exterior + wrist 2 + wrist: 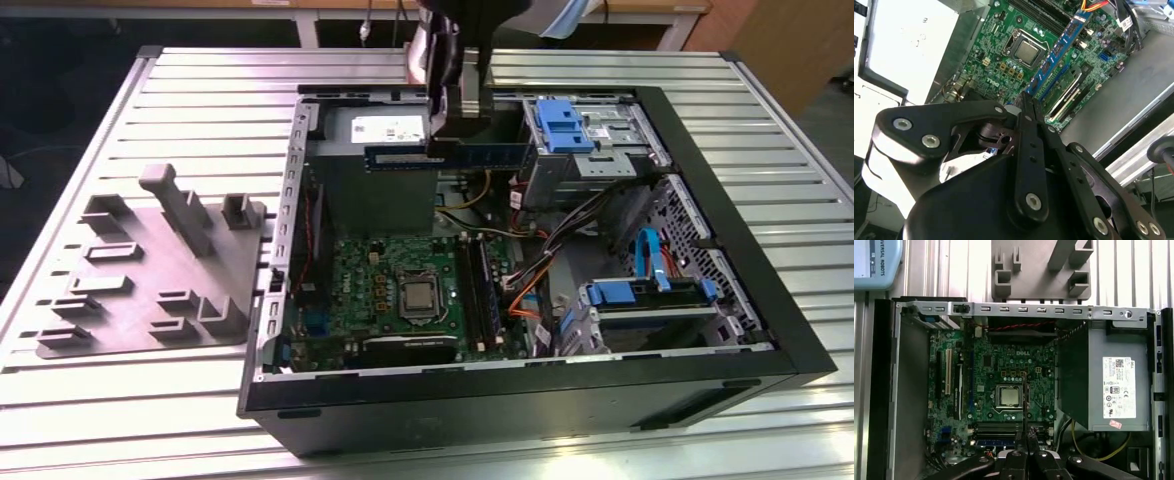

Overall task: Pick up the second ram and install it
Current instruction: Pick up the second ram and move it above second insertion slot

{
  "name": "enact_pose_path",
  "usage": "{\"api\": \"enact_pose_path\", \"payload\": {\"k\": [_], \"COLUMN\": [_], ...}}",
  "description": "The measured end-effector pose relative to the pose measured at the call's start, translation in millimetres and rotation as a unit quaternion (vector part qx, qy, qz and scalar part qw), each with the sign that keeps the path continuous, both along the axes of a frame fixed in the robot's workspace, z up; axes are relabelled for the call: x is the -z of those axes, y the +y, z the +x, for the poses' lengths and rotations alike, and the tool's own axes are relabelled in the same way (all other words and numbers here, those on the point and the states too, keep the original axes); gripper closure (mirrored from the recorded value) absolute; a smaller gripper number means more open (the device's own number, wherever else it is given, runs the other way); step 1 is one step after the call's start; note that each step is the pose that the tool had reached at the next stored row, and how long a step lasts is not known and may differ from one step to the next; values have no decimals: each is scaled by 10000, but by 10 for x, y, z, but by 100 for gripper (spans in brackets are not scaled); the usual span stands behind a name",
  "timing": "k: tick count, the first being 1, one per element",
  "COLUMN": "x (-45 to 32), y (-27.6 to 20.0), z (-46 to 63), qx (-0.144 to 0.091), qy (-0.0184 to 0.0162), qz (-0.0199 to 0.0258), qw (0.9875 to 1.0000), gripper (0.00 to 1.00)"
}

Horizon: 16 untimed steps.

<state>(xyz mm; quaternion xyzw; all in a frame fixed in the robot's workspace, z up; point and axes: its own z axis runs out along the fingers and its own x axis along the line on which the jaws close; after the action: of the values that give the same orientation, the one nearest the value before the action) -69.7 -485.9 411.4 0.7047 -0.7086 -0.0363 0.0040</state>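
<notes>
My gripper [447,140] is shut on the second ram [454,156], a long blue-green stick held level above the open computer case, over the power supply end. In the second wrist view the ram [1059,47] reaches out from the fingertips [1030,107] over the green motherboard [999,45]. In the first wrist view the ram [1025,400] shows edge-on as a thin line just right of the silver processor [1008,396]. The black memory slots [483,290] lie beside the processor [418,296], well below the stick; one slot seems to hold another stick [1064,92].
The case walls [747,200] ring the motherboard. The blue drive brackets [561,125] and loose orange and black cables [527,300] crowd the exterior view's right. A grey holder plate [147,270] lies on the slatted table at that view's left.
</notes>
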Motion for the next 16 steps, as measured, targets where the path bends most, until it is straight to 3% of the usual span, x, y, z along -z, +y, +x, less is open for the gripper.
{"api": "enact_pose_path", "payload": {"k": [16], "x": [292], "y": [-10], "z": [0], "qx": [0], "qy": [0], "qz": [4], "qw": [10000], "gripper": [88]}}
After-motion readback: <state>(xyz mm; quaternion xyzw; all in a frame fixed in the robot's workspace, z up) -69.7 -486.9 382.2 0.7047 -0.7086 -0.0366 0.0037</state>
